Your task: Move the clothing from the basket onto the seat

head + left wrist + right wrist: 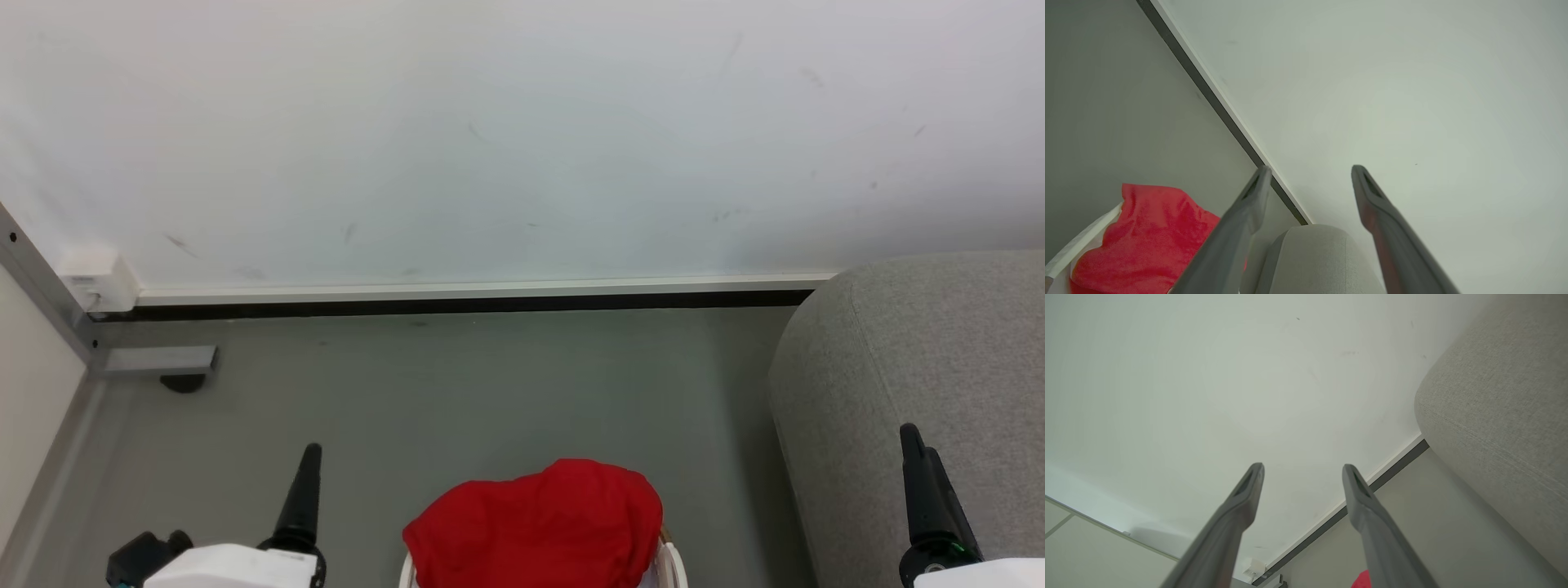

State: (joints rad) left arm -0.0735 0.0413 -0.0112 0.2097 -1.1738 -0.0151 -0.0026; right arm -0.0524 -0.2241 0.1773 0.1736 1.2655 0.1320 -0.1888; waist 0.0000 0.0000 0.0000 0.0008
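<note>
The red clothing [535,523] lies heaped in the basket [673,563]. The basket stands on the floor [490,392], near the seat [914,351] and well away from the wall [490,122]. The left gripper [1311,171] and the right gripper [1302,469] are wide open and hold nothing. A good start would be to reach down and pinch lots of cloth at the top of the heap. Nothing blocks the way, but the cloth might catch on the basket's rim.

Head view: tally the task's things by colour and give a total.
Red: 1, the soft red clothing heap
White: 1, the white plastic basket
Grey: 1, the large grey fabric seat
Total: 3
</note>
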